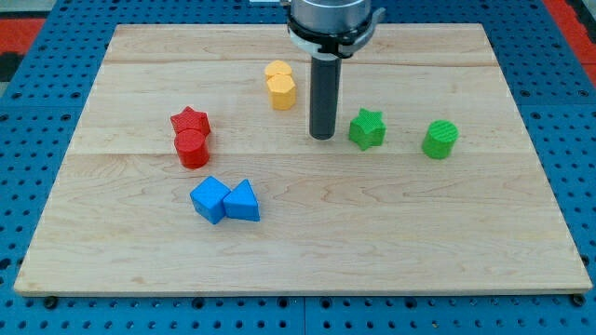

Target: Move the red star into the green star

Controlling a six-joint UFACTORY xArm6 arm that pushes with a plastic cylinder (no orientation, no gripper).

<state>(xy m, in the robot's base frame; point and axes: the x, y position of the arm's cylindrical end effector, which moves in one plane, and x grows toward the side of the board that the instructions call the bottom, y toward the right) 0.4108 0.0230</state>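
Observation:
The red star [190,121] lies at the board's left, touching a red cylinder [192,149] just below it. The green star [367,128] lies right of centre. My tip [322,137] rests on the board just left of the green star, a small gap apart from it, and far to the right of the red star. The rod stands upright under the arm's head at the view's top.
Two yellow blocks [279,85] sit together above and left of my tip. A green cylinder [440,140] lies right of the green star. A blue cube [210,199] and a blue triangle [243,201] touch below the red blocks. The wooden board [307,251] sits on a blue pegboard.

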